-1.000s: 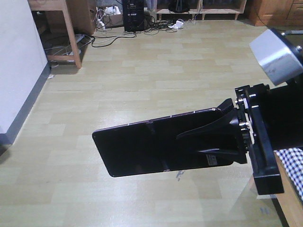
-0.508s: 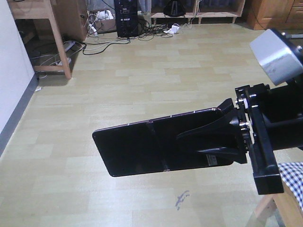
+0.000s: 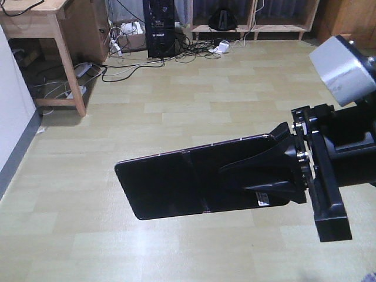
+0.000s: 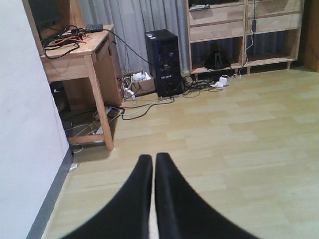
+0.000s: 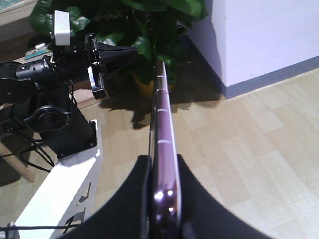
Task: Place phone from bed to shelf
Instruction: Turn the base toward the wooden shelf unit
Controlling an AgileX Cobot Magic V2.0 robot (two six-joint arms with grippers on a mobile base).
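Note:
My right gripper (image 3: 235, 177) is shut on the phone (image 3: 170, 185), a thin glossy black slab with a middle crease. It juts out level to the left, high above the floor. In the right wrist view the phone (image 5: 162, 114) shows edge-on, with a pinkish rim clamped between the two black fingers of the right gripper (image 5: 165, 167). My left gripper (image 4: 153, 159) is shut with nothing in it and points out over the floor. The light-wood shelf (image 4: 224, 30) stands against the far wall, and its lower boards show as the shelf (image 3: 258, 13) in the front view. The bed is out of view.
A wooden desk (image 4: 79, 50) stands at the far left beside the white wall (image 4: 25, 129). A black computer tower (image 4: 163, 62) and tangled cables (image 3: 132, 59) lie between desk and shelf. A leafy plant (image 5: 139, 25) and the robot's white base (image 5: 60, 184) show behind.
The room has slid down and toward me in the front view; desk and shelf look nearer. The checked bed corner at bottom right has dropped out of sight. The phone stays clamped the same way.

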